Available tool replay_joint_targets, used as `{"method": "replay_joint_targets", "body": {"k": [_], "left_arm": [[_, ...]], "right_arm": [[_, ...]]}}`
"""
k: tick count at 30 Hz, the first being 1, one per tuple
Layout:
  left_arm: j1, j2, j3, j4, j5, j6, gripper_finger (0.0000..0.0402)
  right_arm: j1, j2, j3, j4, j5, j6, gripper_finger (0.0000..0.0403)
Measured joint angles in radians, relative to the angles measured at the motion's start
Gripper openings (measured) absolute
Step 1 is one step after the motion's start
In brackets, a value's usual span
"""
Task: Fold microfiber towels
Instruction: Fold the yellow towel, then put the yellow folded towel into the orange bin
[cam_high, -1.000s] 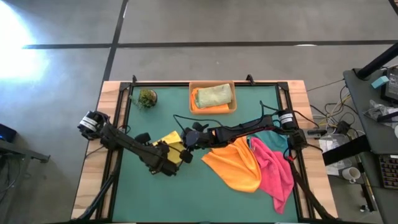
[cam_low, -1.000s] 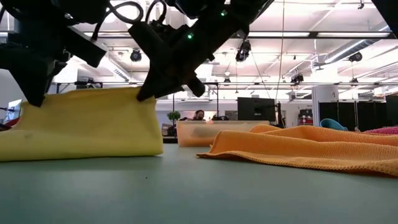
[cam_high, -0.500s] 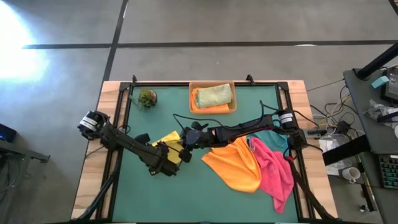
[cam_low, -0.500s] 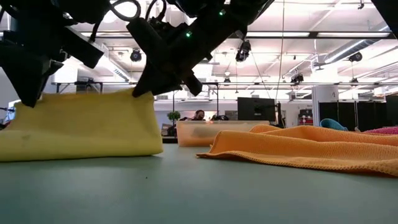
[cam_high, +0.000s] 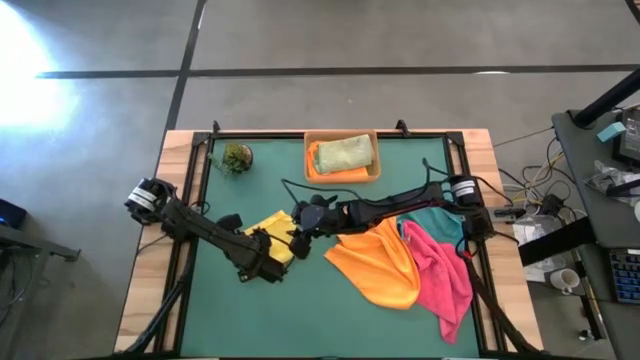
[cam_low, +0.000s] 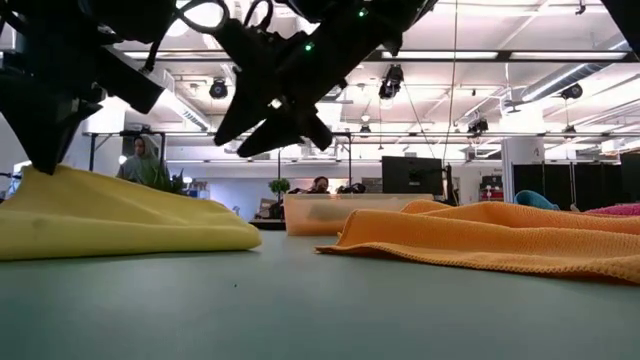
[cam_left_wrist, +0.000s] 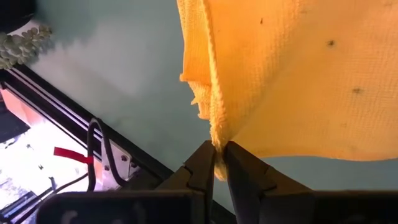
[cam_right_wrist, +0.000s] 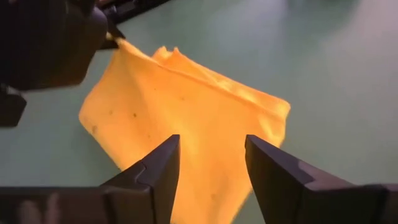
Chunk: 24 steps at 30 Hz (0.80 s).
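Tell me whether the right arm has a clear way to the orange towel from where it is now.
Probably yes. The right pincer stands open and empty above the yellow towel, and the orange towel lies spread beside it with nothing on top. The left pincer, shut on the yellow towel, is on the far side.

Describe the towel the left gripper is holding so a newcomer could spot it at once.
On the green table, look left of centre, where both dark arms meet. The yellow towel lies there, one corner pinched in the left gripper. It is the only yellow cloth; the orange towel and pink towel lie heaped to its right.
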<state>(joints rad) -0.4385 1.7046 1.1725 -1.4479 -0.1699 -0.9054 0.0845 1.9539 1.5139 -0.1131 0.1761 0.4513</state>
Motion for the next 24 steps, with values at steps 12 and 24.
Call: {"method": "replay_joint_targets", "body": {"k": [12,24], "left_arm": [[0.01,0.0,-0.017,-0.098,0.023,0.039,0.006],[-0.052,-0.051,-0.013,-0.098,0.032,-0.055,0.0143]], "right_arm": [[0.028,-0.064,0.0,-0.121,-0.004,-0.01,0.0153],[0.075,-0.064,0.0,-0.162,-0.004,-0.071,0.0145]]}}
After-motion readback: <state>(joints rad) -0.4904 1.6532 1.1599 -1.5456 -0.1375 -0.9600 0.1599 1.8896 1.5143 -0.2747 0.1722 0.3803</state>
